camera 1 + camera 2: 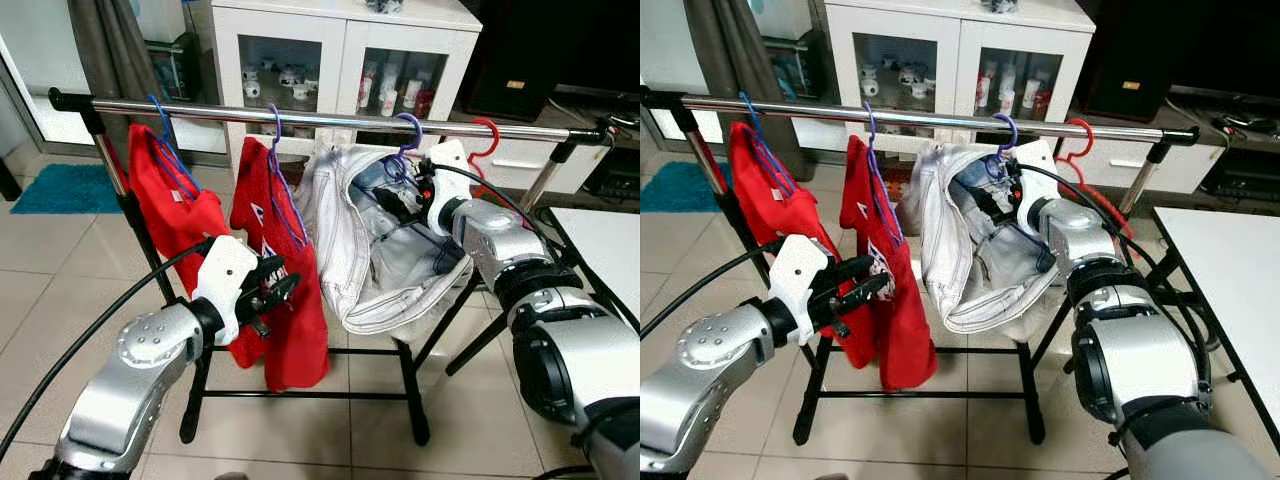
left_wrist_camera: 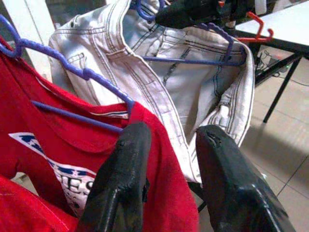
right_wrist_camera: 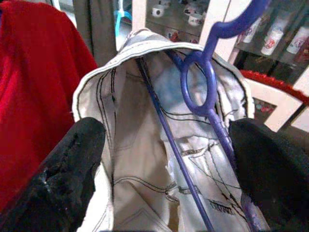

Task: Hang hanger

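A purple hanger (image 1: 404,150) carries a white denim jacket (image 1: 345,240), and its hook sits over the chrome rail (image 1: 330,118) of the clothes rack. My right gripper (image 1: 408,193) is open just below the hook. In the right wrist view its fingers (image 3: 72,164) stand wide on either side of the hanger's neck (image 3: 212,106), apart from it. My left gripper (image 1: 275,285) is open lower down, in front of a red T-shirt (image 1: 290,320) hanging on another purple hanger (image 2: 87,75), with nothing between its fingers (image 2: 120,179).
A second red shirt (image 1: 165,215) hangs at the rail's left end, and an empty red hanger (image 1: 487,140) near its right end. A white glass-door cabinet (image 1: 340,50) stands behind the rack. A white table (image 1: 600,250) is at the right, a teal rug (image 1: 65,188) on the tiles at the left.
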You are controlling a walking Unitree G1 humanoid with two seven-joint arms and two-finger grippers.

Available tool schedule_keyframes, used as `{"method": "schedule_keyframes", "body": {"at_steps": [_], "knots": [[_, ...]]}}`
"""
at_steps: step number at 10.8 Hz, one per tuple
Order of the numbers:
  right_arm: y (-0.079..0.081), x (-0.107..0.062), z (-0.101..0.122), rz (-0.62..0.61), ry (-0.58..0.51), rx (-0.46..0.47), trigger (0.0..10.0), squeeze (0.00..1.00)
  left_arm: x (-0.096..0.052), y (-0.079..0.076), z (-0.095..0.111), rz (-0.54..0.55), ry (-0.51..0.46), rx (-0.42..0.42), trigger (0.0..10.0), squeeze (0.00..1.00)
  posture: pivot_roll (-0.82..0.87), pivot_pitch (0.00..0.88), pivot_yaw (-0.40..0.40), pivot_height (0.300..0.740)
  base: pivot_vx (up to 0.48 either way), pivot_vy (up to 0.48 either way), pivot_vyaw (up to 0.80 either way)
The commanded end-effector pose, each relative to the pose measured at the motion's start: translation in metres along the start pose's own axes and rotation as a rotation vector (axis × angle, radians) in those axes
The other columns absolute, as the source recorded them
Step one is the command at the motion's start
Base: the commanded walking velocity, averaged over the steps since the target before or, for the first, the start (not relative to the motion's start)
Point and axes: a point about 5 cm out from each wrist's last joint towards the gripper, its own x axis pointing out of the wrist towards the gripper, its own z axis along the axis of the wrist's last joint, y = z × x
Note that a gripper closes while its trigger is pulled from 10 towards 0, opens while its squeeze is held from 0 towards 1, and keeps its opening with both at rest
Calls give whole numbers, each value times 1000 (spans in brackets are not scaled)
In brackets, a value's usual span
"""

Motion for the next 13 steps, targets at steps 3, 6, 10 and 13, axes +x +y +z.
{"method": "schedule_keyframes", "body": {"at_steps": [3, 6, 10, 13], "knots": [[4, 2, 12, 80, -19, -3, 10000, 0, -3, -2, 1, -15, 9, -1, 10000, 0, 135, 0, -40, 740, 0, 0, 0], [15, 2, 5, 245, 52, -83, 10000, 0, -4, -1, 1, -9, 11, -3, 10000, 0, 137, 0, -45, 740, 0, 0, 0], [11, 3, 15, 191, 22, -71, 10000, 0, -5, 1, 2, 6, 8, 2, 10000, 0, 149, 0, -60, 740, 0, 0, 0], [-4, -3, 19, 101, -43, -84, 10000, 0, -2, 10, -2, 128, 3, -5, 10000, 0, 137, 0, -58, 740, 0, 0, 0]]}}
